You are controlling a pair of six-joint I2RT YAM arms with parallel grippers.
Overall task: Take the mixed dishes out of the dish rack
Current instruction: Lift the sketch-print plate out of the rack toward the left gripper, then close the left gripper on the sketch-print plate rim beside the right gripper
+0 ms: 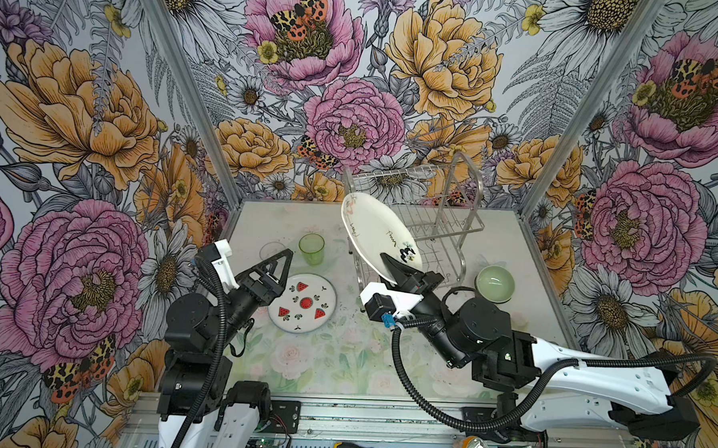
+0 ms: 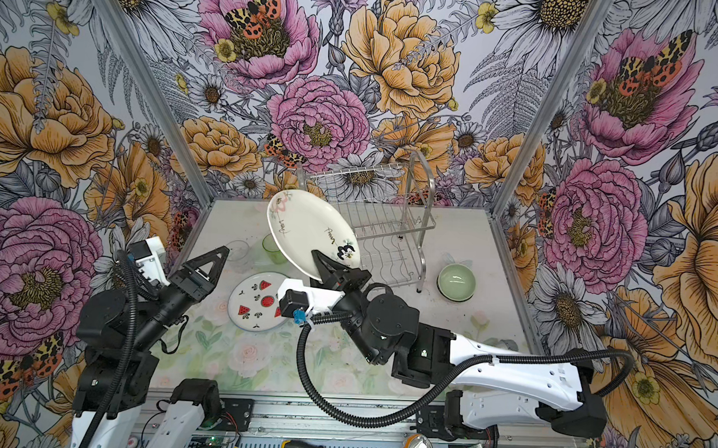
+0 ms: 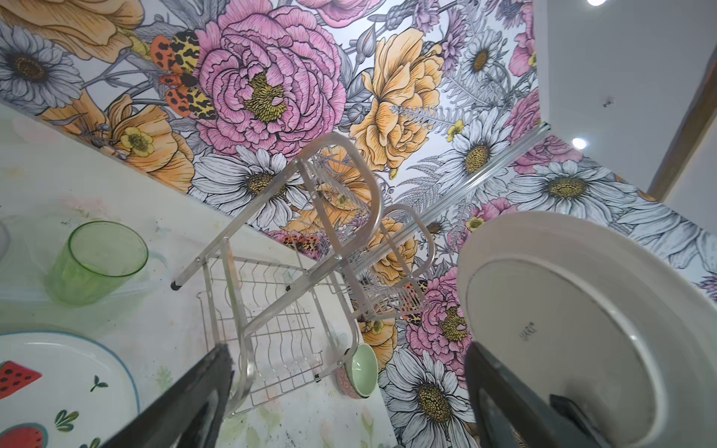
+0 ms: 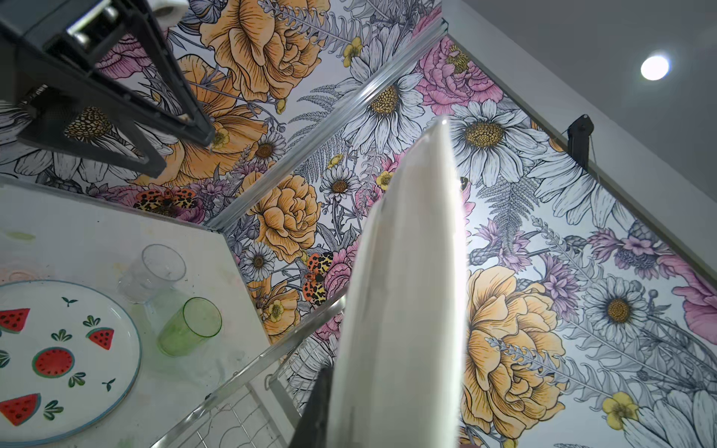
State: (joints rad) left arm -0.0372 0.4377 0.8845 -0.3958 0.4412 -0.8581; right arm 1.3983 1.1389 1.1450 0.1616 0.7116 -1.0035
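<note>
With the right tool (image 1: 392, 269) pinching only the lower rim of the cream plate (image 1: 371, 227), held tilted in the air just before the dish rack (image 1: 446, 227), the plate might have slipped and struck the green tumbler (image 1: 311, 248) or the counter (image 1: 343, 357), while the left tool (image 1: 285, 257) hung spread nearby.

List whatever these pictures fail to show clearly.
- Clear glass: in a top view, faint and partly behind the left gripper.
- Green tumbler: in a top view, half hidden by the cream plate.
- Fruit-print plate: cut off by the left wrist view's edge.
- Stamp under the cream plate: too blurred to read in the left wrist view.
</note>
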